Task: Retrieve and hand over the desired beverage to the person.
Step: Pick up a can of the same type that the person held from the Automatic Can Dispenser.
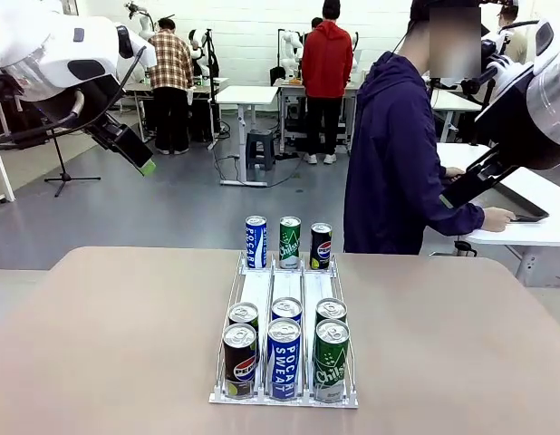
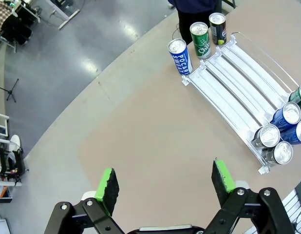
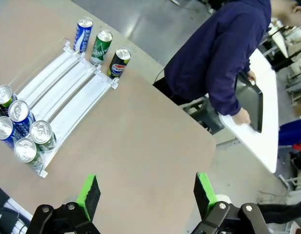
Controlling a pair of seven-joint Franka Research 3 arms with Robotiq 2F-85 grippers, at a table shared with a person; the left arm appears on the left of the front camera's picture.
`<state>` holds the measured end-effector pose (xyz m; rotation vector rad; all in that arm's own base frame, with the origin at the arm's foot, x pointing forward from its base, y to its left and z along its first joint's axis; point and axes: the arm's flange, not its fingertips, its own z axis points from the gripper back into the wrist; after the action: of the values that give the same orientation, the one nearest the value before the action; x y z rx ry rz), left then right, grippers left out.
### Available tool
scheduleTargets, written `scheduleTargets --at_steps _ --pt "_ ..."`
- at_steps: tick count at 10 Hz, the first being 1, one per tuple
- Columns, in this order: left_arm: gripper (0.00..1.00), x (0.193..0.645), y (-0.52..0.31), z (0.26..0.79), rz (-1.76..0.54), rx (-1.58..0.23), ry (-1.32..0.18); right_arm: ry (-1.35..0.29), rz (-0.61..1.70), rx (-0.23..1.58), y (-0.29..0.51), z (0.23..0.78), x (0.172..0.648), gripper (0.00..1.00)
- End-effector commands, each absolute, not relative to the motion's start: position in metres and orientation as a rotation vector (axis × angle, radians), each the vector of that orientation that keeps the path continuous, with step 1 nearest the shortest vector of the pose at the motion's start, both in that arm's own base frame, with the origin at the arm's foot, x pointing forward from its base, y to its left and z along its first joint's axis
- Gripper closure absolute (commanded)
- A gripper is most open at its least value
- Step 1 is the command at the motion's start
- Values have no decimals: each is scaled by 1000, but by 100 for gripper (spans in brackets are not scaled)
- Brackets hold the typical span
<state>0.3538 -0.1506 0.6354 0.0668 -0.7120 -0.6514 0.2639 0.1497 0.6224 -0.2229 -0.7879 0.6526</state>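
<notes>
Cannot read the second-row cans (image 1: pixel 286 309), mostly hidden behind front-row cans (image 1: pixel 284 358) in the rack (image 1: pixel 258 288). Beyond the rack, see the person (image 1: pixel 393 163) only to the thighs, cut by the tabletop (image 1: pixel 108 344) edge.

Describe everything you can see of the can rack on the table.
The rack looks like clear plastic with white floors, split by rails into three lanes. It rests on the tan table, running from robot side toward the person. Six cans stand at its near end, two per lane; the far stretch is bare.
</notes>
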Motion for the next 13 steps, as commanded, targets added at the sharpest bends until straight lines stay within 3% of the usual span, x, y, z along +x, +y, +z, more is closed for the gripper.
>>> scheduleTargets --at_steps 1,3,5,8,13 --pt "0 350 -131 642 -717 -174 -606 -740 740 -27 127 620 260 0" --pt "0 357 -66 658 -659 -535 -501 -681 821 283 67 623 255 0" --pt "0 351 -12 667 -583 -742 -514 -727 754 380 16 625 244 0" --pt "0 326 41 676 -450 -723 -612 -838 507 420 -45 626 225 0" --pt "0 312 71 668 -344 -616 -577 -880 451 489 -81 624 204 0"
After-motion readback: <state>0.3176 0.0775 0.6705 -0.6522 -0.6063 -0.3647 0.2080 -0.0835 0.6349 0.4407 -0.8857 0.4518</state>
